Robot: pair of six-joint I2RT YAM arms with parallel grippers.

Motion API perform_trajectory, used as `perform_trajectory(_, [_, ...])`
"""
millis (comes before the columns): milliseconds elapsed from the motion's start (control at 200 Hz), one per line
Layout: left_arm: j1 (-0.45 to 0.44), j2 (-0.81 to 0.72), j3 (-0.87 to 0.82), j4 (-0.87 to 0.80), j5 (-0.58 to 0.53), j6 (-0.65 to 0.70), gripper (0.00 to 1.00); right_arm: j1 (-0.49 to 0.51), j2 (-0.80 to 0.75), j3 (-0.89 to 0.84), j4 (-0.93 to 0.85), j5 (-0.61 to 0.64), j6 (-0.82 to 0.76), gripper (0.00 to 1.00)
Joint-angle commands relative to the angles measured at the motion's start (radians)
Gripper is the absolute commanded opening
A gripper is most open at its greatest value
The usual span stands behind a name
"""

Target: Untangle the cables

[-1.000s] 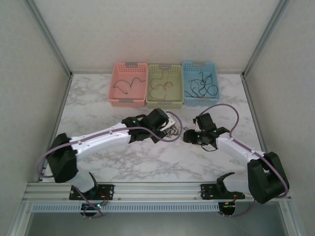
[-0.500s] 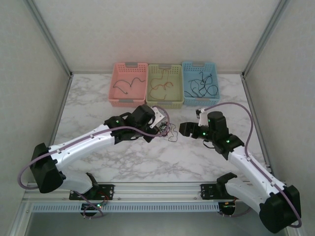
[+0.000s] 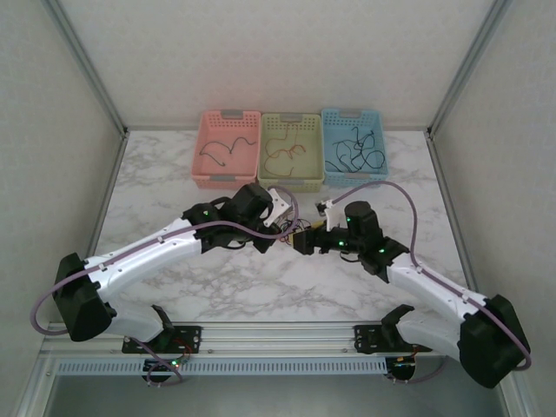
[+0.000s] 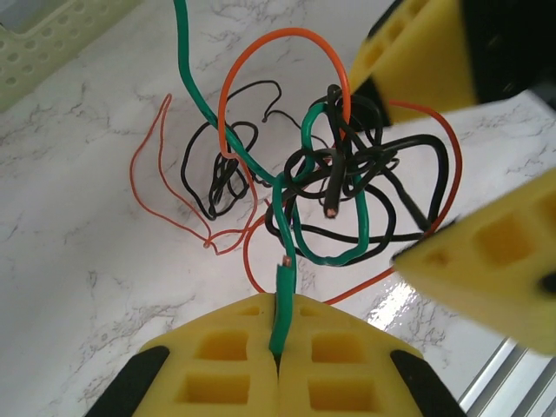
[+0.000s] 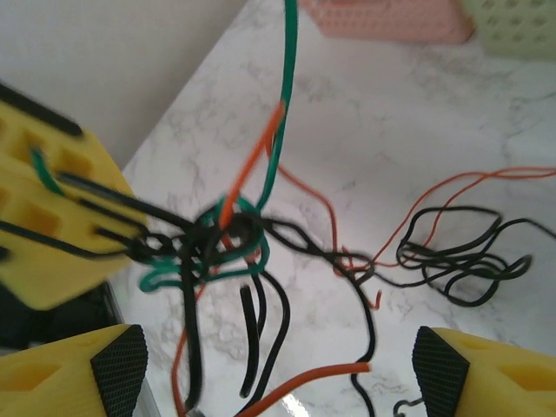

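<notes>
The right gripper, moved in since the earlier frame, is spread wide astride the cables; the left gripper is kept clamped on a green strand. Black, orange and green loops are knotted between the grippers, over the table.
</notes>
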Motion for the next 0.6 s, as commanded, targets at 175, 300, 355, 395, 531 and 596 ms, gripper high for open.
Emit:
perform_trajectory(175, [0.010,-0.046,0.013,-0.034,0.023,-0.013,0.00,0.026,0.066,0.108,-0.075,-0.016,-0.111,0.46])
perform_trajectory(300, [0.021,-0.074,0.002,-0.059,0.010,-0.009,0.00,0.023,0.042,0.116,-0.118,0.029,-0.134,0.09])
perform_trajectory(355, [0.024,-0.089,-0.004,-0.070,0.015,-0.009,0.00,0.019,0.032,0.114,-0.124,0.049,-0.133,0.00])
perform_trajectory(395, [0.026,-0.099,-0.007,-0.081,0.017,-0.009,0.00,0.012,0.022,0.113,-0.125,0.068,-0.127,0.00])
perform_trajectory(531, [0.026,-0.135,-0.030,-0.117,0.022,-0.018,0.00,-0.055,0.003,0.095,-0.089,0.094,-0.049,0.00])
perform_trajectory(596, [0.026,-0.156,-0.041,-0.134,0.024,-0.027,0.00,-0.097,0.003,0.094,-0.092,0.114,-0.019,0.00])
